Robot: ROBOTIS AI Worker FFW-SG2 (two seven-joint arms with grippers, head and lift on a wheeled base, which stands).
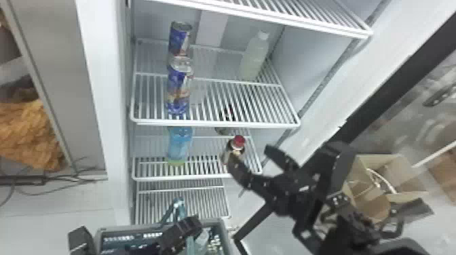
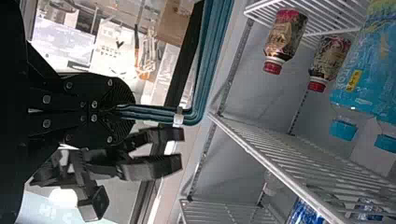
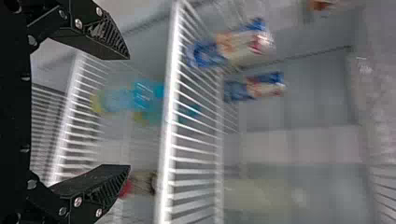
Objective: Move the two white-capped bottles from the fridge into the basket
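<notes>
Far left: a bundle of orange-brown cloth (image 1: 30, 132) outside the white fridge (image 1: 101, 101).
Left gripper: at the bottom of the head view (image 1: 188, 227), closed on nothing near the teal handle (image 2: 196, 114) of the basket, as the left wrist view shows.
Basket: the grey-rimmed basket (image 1: 217, 222) sits low in front of the fridge, holding a pale, translucent item (image 1: 202, 239) too indistinct to name.
Cans: two blue, silver and red metal cans (image 1: 178, 88) stand one behind the other on the left of a white wire shelf (image 1: 217, 124).
Blue bottle: a blue plastic bottle with a green base (image 1: 179, 144) stands on the next shelf down, below the cans.
Red-capped bottle: a dark bottle with a red cap (image 1: 238, 142) is on that lower shelf, right of the blue one.
White-capped bottle: a pale, cloudy plastic bottle with a white cap (image 1: 253, 57) stands upright at the right rear of the cans' shelf, well apart from both grippers.
Right gripper: just in front of the lower shelf's right side (image 1: 252, 159), its fingers spread wide with nothing between them.
Far right: an open brown cardboard box (image 1: 393, 169) lies beyond the right arm.
</notes>
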